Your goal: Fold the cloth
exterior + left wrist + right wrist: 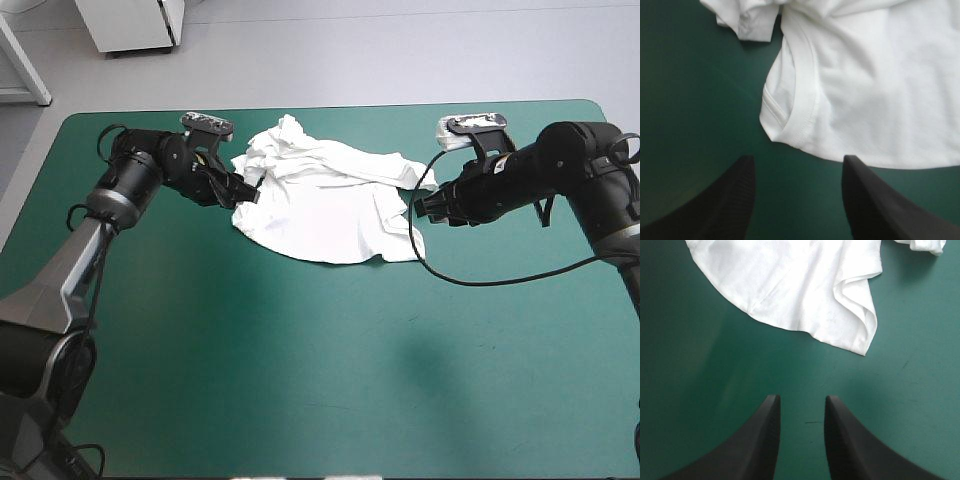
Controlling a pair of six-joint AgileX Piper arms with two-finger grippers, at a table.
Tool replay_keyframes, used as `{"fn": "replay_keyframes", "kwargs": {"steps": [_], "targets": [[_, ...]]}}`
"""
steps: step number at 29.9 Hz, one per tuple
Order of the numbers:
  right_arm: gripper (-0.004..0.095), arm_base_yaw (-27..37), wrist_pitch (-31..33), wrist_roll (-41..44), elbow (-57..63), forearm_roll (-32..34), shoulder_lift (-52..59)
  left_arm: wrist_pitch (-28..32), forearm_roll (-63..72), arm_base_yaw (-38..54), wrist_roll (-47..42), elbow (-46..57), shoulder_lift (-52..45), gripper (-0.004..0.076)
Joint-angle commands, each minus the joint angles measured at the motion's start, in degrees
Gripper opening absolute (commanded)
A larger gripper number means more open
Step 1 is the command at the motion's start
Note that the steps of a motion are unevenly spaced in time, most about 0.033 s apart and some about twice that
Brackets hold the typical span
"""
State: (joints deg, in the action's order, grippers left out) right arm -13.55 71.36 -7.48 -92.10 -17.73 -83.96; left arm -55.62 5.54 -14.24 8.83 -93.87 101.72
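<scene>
The white T-shirt (325, 200) lies crumpled and partly spread on the teal-green cover, toward the table's far middle. My left gripper (250, 190) sits at the shirt's left edge, open; in the left wrist view its fingers (742, 192) stand apart with the T-shirt's (865, 85) stitched hem just ahead of them, not touching. My right gripper (418, 207) hovers at the shirt's right edge, open with a narrower gap. In the right wrist view a folded hem corner of the T-shirt (805, 290) lies a short way ahead of its fingertips (771, 407). Nothing is held.
The near half of the teal-green cover (320, 370) is bare. The table's far edge (330, 107) runs just behind the shirt.
</scene>
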Motion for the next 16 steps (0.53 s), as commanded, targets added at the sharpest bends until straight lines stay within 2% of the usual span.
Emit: {"fn": "replay_keyframes", "kwargs": {"steps": [1, 11, 16], "targets": [[0.0287, 0.0, -2.34, -0.66, -1.34, -0.49, 2.31, 1.67, 0.5, 0.25, -1.1, -3.82, 1.64, 0.0385], [0.0287, 0.0, -2.56, -0.66, -1.34, -0.49, 2.31, 0.09, 0.52, 1.73, -1.87, -8.7, 11.56, 0.0385], [0.0287, 0.0, -2.56, -0.66, -1.34, -0.49, 2.31, 0.33, 0.8, 2.43, -2.82, -8.7, 13.37, 0.0385]]}}
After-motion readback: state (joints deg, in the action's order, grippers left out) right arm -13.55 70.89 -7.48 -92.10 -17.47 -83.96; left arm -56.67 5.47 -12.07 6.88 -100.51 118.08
